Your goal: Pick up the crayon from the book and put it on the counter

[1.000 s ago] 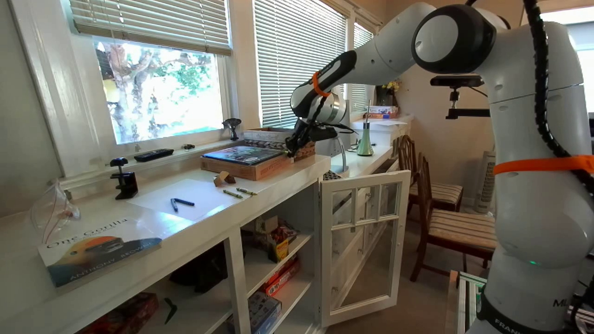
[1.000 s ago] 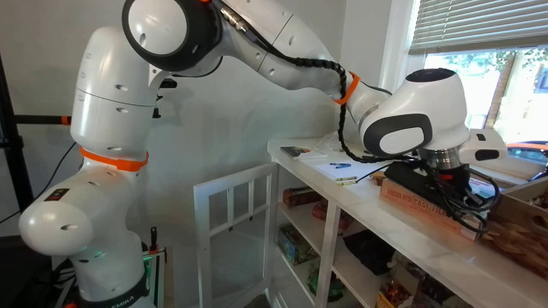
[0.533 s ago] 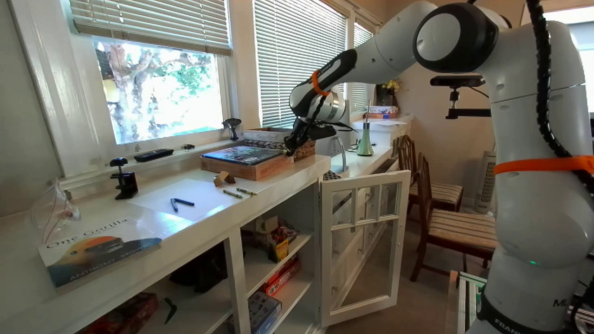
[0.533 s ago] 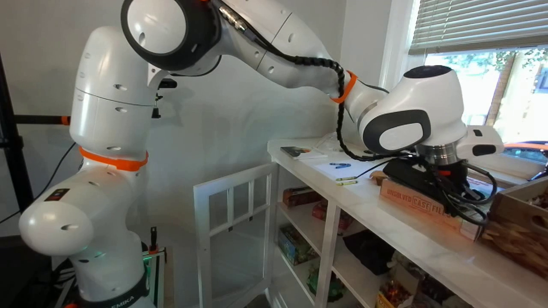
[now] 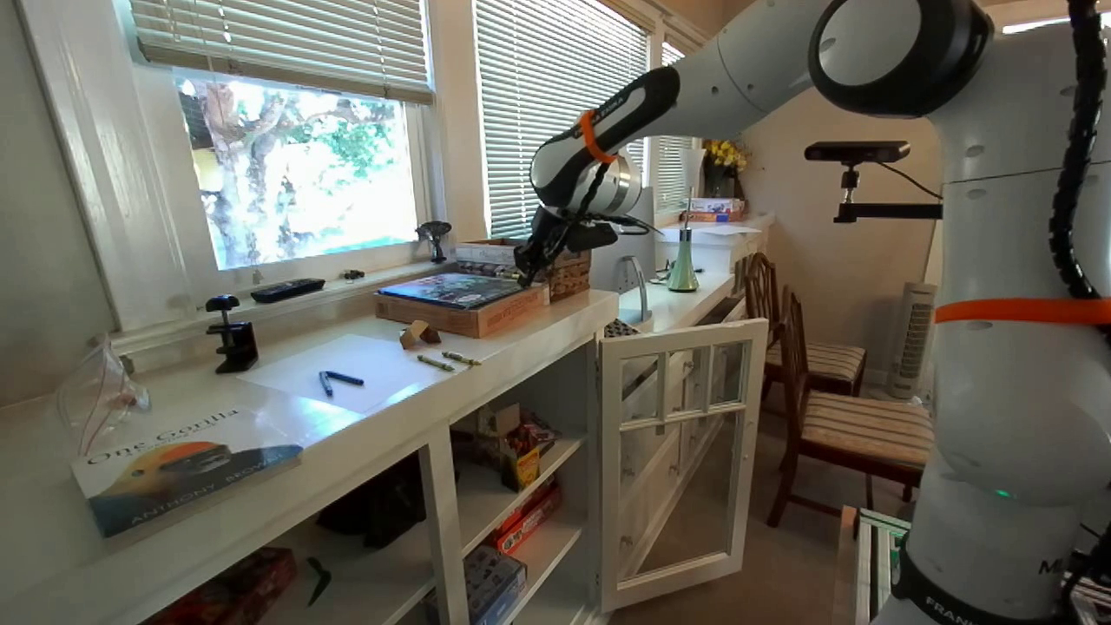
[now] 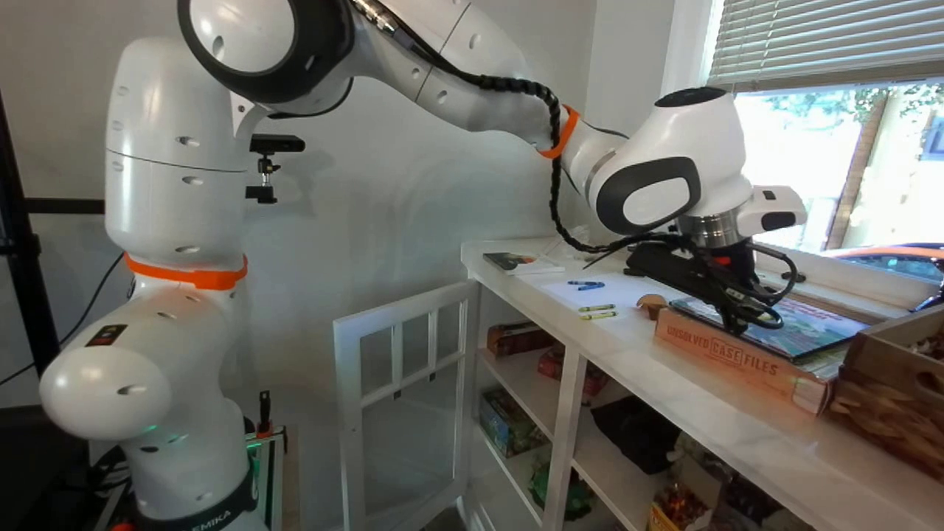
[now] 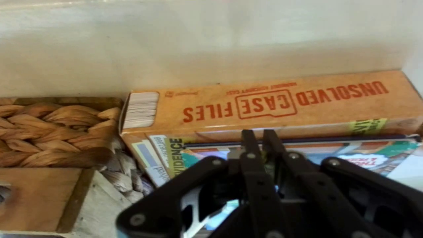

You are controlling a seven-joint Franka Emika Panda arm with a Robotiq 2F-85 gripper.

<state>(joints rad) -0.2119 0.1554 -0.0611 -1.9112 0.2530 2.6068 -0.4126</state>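
Observation:
The book [image 5: 464, 293] is a flat stack with a dark, glossy cover on a reddish-brown case lettered "Unsolved Case Files". It lies on the pale counter [image 5: 564, 325] and shows in the wrist view too [image 7: 327, 147]. My gripper [image 7: 258, 134] is nearly closed, with a narrow gap between its fingers. A small yellow-green piece of the crayon [image 7: 264, 155] shows in that gap; the rest is hidden by the fingers. In both exterior views the gripper [image 5: 525, 276] [image 6: 736, 324] is just above the book near its front edge. The held crayon cannot be made out there.
Two green crayons [image 5: 436, 363] and a brown cardboard piece [image 5: 420, 333] lie beside the book. Blue crayons [image 5: 340, 382] lie on white paper [image 5: 299, 360]. A woven box [image 6: 892, 398] stands against the book's end. A black clamp [image 5: 233, 338] and a paperback [image 5: 182, 473] are farther along.
My gripper has risen a little and moved along the book, away from the woven box. More of the book's cover now shows. The other objects have not moved.

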